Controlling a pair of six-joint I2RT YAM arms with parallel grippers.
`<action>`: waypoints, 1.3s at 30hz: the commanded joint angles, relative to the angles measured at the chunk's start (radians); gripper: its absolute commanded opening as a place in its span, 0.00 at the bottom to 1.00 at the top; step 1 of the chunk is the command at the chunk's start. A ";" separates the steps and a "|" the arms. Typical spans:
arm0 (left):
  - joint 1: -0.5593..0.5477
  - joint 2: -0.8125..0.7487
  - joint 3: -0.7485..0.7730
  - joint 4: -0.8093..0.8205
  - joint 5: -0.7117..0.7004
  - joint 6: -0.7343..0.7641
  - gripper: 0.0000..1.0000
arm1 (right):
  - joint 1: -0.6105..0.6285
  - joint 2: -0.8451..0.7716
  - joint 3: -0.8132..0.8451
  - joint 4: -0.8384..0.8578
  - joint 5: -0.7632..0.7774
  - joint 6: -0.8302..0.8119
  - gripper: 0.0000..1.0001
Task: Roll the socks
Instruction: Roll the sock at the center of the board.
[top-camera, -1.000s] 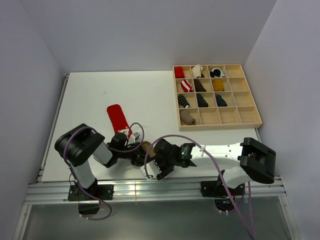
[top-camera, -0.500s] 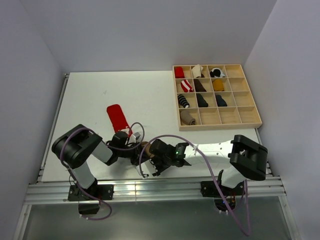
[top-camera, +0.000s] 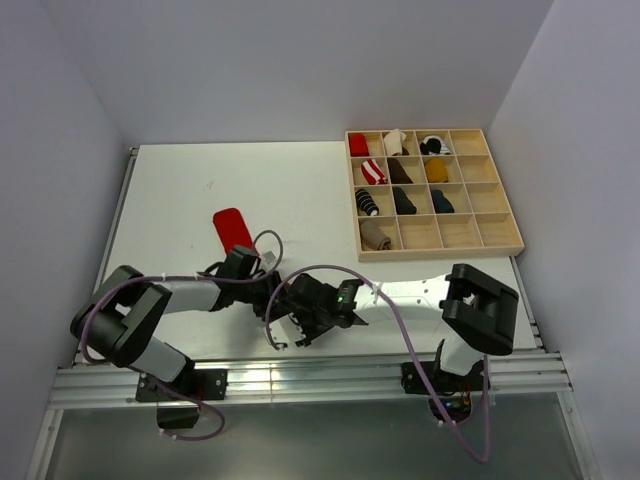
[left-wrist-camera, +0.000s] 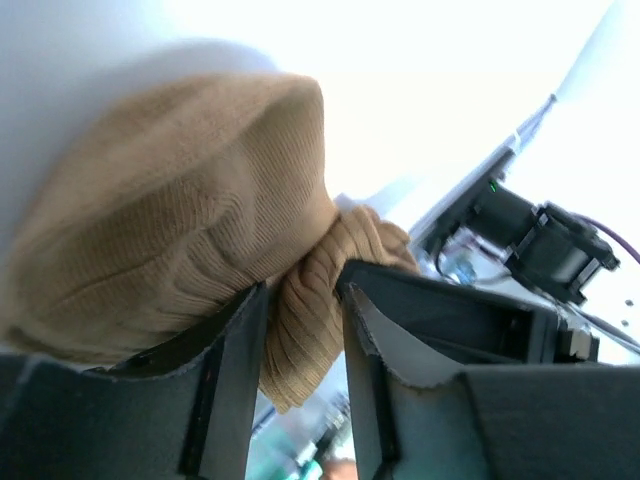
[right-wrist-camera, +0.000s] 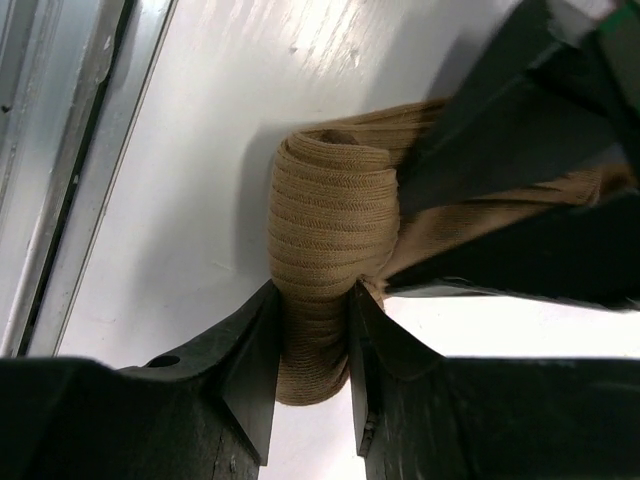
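Bright, even overhead light — the left wrist view burns out white behind the tan sock, edges soft.

The left tool pinches the bunched tan sock.

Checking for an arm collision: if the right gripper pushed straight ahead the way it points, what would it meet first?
The tan sock that the right gripper grips; just beyond it, probably very near, the left gripper.

right hand and tan sock have shifted left; left arm stretched flatter.
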 joint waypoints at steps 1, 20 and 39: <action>0.043 -0.040 0.047 -0.162 -0.148 0.115 0.43 | 0.002 0.076 0.002 -0.119 -0.011 0.014 0.25; 0.120 0.003 0.239 -0.430 -0.258 0.284 0.21 | -0.063 0.165 0.116 -0.262 -0.008 0.046 0.24; 0.026 0.448 0.716 -0.477 -0.270 0.355 0.11 | -0.130 0.188 0.162 -0.450 0.009 0.044 0.25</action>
